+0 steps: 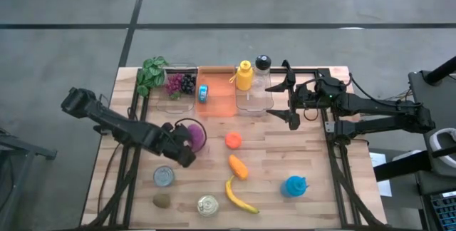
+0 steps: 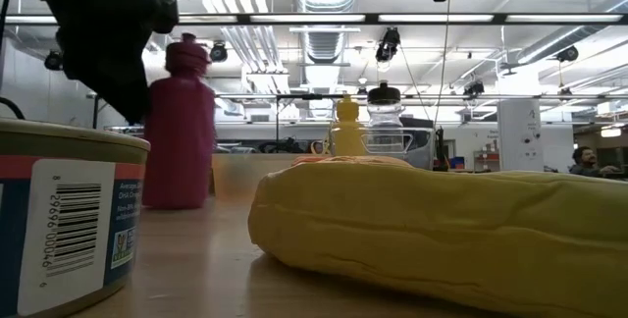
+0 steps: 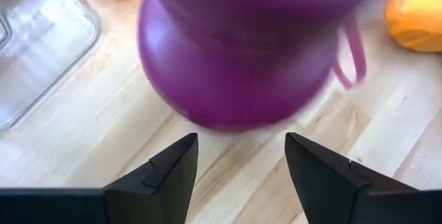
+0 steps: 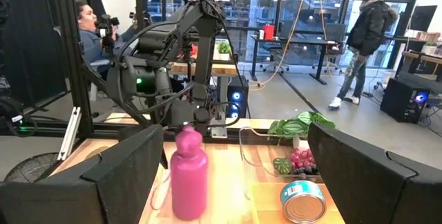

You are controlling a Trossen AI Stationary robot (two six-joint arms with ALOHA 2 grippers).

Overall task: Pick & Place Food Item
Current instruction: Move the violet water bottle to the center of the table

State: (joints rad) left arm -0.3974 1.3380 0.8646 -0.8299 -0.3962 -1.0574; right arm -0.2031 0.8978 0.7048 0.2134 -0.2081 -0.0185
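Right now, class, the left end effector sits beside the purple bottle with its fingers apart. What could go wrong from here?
1. The left end effector is open, right against the upright purple bottle; a nudge could topple it.
2. If it falls, the bottle could roll into the orange or the carrot nearby.
3. The task needs a food item, so closing on the bottle would likely be the wrong pick.

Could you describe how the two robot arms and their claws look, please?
Both arms are dark, nearly black, built of jointed segments. The left claw ends in two flat, angular, wedge-shaped black fingers. The right claw has two broad, blocky black fingers. Thin black cables run along the right arm near its wrist. No markings are visible on them.
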